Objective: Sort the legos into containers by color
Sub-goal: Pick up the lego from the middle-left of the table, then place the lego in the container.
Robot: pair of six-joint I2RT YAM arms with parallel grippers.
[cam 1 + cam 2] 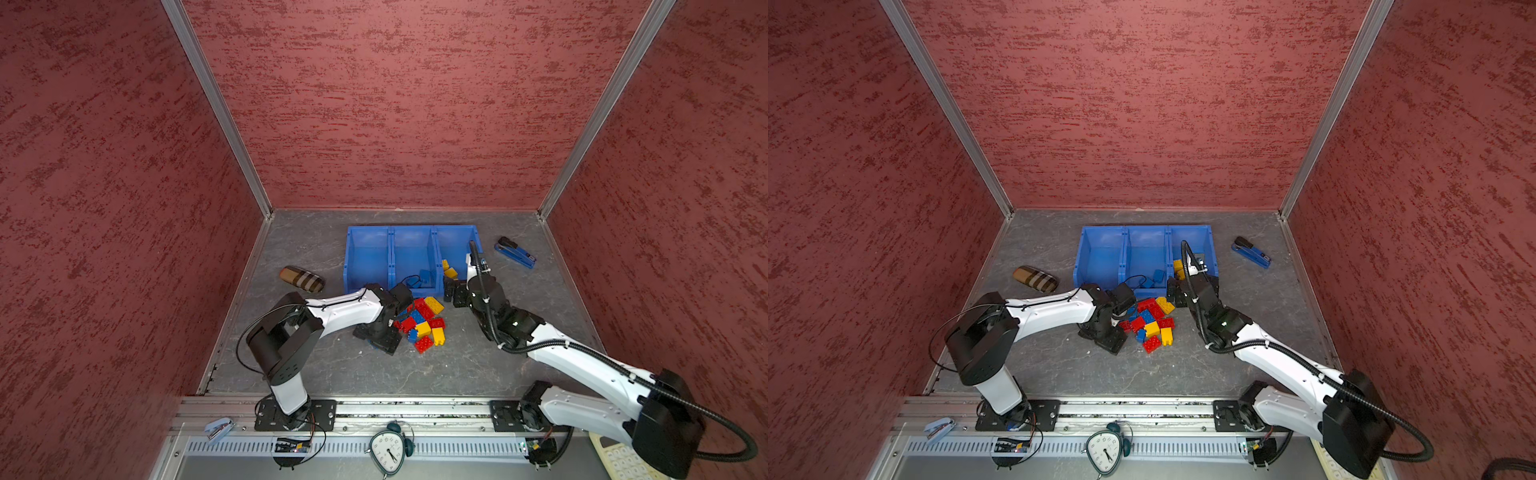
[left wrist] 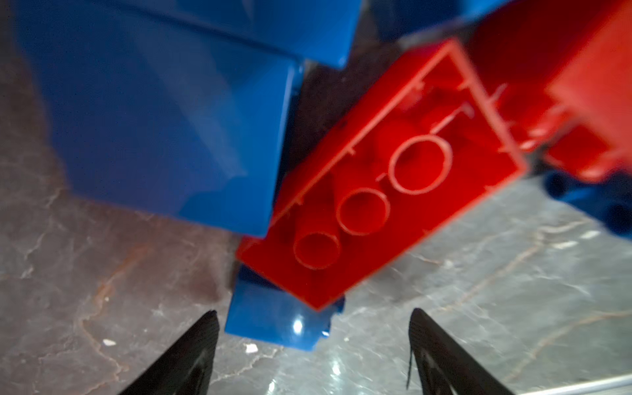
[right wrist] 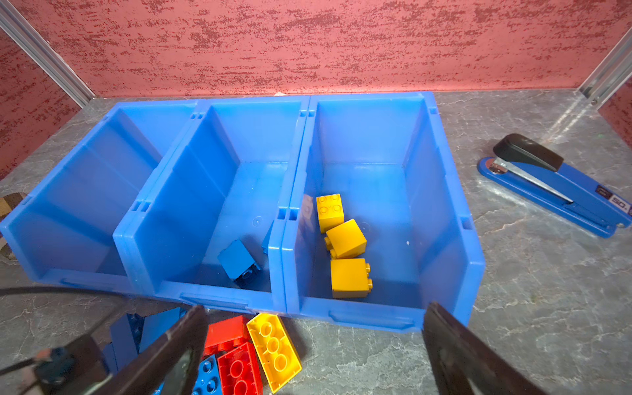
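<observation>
I see most of the legos point(image 1: 420, 323) in a mixed pile of red, blue and yellow on the table point(image 1: 332, 374), just in front of the containers point(image 1: 411, 232). Three yellow bricks point(image 3: 345, 239) lie in the bin nearest the stapler point(image 3: 554, 184), and a blue brick point(image 3: 239, 260) lies in the middle bin. The left gripper point(image 2: 313, 312) is low at the pile with its jaws wide. A small blue block point(image 2: 273, 321) sits between them, touched on neither side, and a red brick point(image 2: 393, 178) leans over it, hollow underside showing. The right gripper point(image 3: 316, 306) hovers before the front wall of the bins, jaws wide, holding nothing.
</observation>
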